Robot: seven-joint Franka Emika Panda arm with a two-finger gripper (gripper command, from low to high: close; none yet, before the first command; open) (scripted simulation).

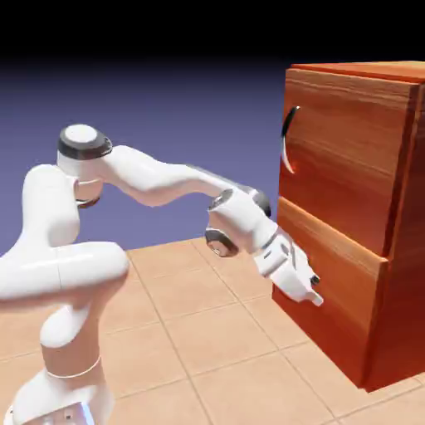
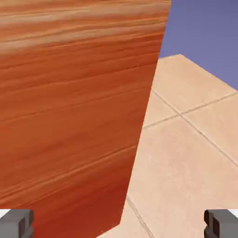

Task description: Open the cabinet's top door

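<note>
Cabinet point(image 1: 336, 290) fills the right side of the exterior view, its top door point(image 1: 349, 153) at the upper right and, by the look of it, closed. Dark curved handle point(image 1: 288, 139) sits on that door's left edge, right of the frame's upper middle. Gripper point(image 1: 316, 291) observed lower, right of centre, in front of the lower panel point(image 1: 332, 253); contact with the wood cannot be made out. Fingers spread wide, nothing between them: in the hand view the tips stand apart at the bottom left and bottom right corners. Wood grain fills that view's left half, floor tiles point(image 2: 186, 158) the right. Step in hand, as I judge it: reaching the handle. Recommended: back off slightly from the panel, rise clear of the wood, turn the fingers to straddle the bow, and close only once it lies between them. Risk: scraping the front, or catching the lower handle.
</note>
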